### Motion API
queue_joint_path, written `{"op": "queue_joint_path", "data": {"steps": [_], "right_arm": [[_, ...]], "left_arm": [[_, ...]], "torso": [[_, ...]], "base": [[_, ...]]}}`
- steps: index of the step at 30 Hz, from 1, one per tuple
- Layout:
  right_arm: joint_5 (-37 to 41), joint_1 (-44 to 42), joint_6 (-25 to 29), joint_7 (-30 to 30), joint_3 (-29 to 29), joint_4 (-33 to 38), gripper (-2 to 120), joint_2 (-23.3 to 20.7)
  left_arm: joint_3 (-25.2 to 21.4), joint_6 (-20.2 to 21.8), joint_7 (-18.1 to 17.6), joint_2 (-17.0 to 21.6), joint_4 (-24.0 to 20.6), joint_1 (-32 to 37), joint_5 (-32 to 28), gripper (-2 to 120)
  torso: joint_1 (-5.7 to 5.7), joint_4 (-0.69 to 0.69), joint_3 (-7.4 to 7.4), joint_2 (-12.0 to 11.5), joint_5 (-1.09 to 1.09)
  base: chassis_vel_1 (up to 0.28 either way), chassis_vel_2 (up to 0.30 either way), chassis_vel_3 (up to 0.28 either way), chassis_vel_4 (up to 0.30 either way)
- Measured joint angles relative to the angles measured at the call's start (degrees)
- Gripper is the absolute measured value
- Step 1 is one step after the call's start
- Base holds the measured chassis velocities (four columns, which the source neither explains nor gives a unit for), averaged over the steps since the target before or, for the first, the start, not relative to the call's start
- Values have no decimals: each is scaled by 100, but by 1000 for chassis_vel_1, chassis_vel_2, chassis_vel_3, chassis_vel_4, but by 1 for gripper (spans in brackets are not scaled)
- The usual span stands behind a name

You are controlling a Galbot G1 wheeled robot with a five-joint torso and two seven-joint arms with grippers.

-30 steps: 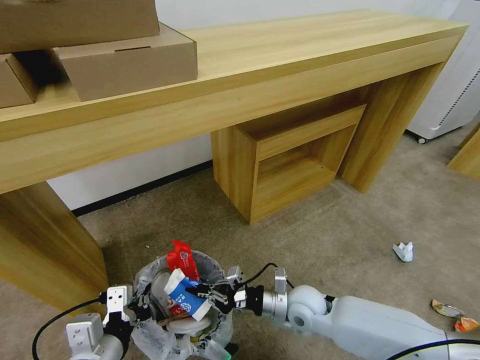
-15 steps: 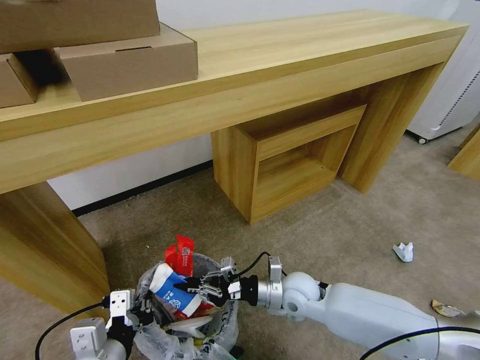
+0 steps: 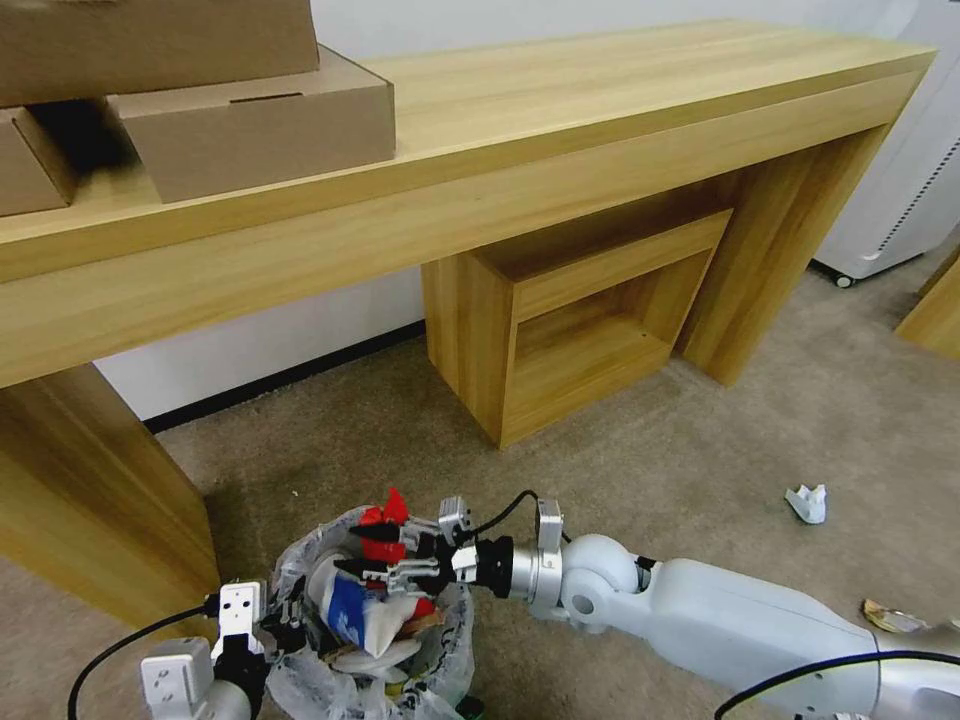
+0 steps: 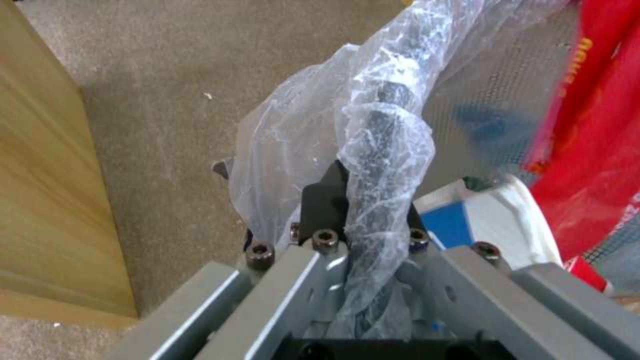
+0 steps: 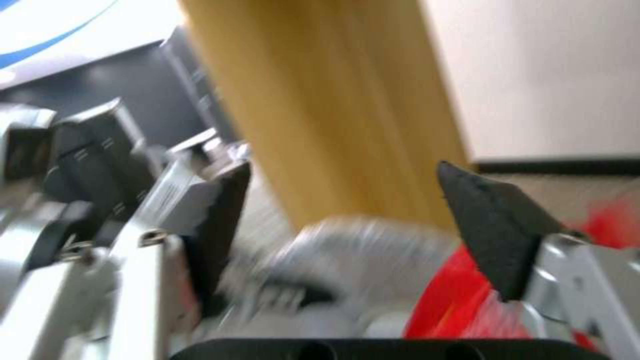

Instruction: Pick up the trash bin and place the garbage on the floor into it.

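the left tool (image 4: 360,210) clamps the bagged rim of the trash bin (image 3: 445,640) at the left edge. the right tool (image 3: 375,555) gapes wide above its blue-white carton (image 3: 350,610). crumpled paper (image 3: 807,503) lies farther right on the floor (image 3: 700,460).

Office or stockroom-type interior, not a home. Low-pile grey-brown carpet (image 3: 640,460) throughout, plain white wall with black skirting strip (image 3: 280,380). Long light-wood laminate counter (image 3: 560,120) runs along the wall, matching open cubby unit (image 3: 580,320) tucked under it. Plain cardboard shipping boxes (image 3: 250,120) stacked on top. White wheeled appliance (image 3: 900,200) stands at the far right.
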Motion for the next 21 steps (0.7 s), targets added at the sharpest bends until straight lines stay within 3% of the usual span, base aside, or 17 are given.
{"op": "queue_joint_path", "data": {"steps": [4,6,8,9,12,13,15,16,20,21], "right_arm": [[163,5,-14,247,415,117,89,-8],[185,-64,-20,434,1017,220,99,-71],[-32,-184,-28,831,1593,318,100,-157],[-32,-184,-28,831,1593,318,100,-157],[-382,-601,-216,1773,2686,531,100,-422],[-382,-601,-216,1773,2686,531,100,-422],[-467,-999,-308,2203,3343,638,100,-617],[-467,-999,-308,2203,3343,638,100,-617],[-689,-2154,-325,2335,4417,865,100,-928],[-689,-2154,-325,2335,4417,865,100,-928]], "left_arm": [[-12,6,52,-21,-13,-8,46,0],[-25,24,115,-47,-28,15,149,0],[-57,63,136,-54,-46,1,130,0],[-57,63,136,-54,-46,1,130,0],[-165,91,146,-26,-116,-59,21,0],[-165,91,146,-26,-116,-59,21,0],[-247,112,146,13,-148,-88,-105,0],[-247,112,146,13,-148,-88,-105,0],[-323,127,129,88,-190,-119,-202,0],[-323,127,129,88,-190,-119,-202,0]], "torso": [[0,0,0,0,0],[0,1,0,0,0],[0,2,0,0,1],[0,2,0,0,1],[0,1,0,0,0],[0,1,0,0,0],[0,-1,0,0,1],[0,-1,0,0,1],[0,-2,-1,0,2],[0,-2,-1,0,2]], "base": [[0,0,0,0],[0,0,0,0],[0,0,0,0],[0,0,0,0],[0,0,0,0],[0,0,0,0],[0,0,0,0],[0,0,0,0],[0,0,0,0],[0,0,0,0]]}}
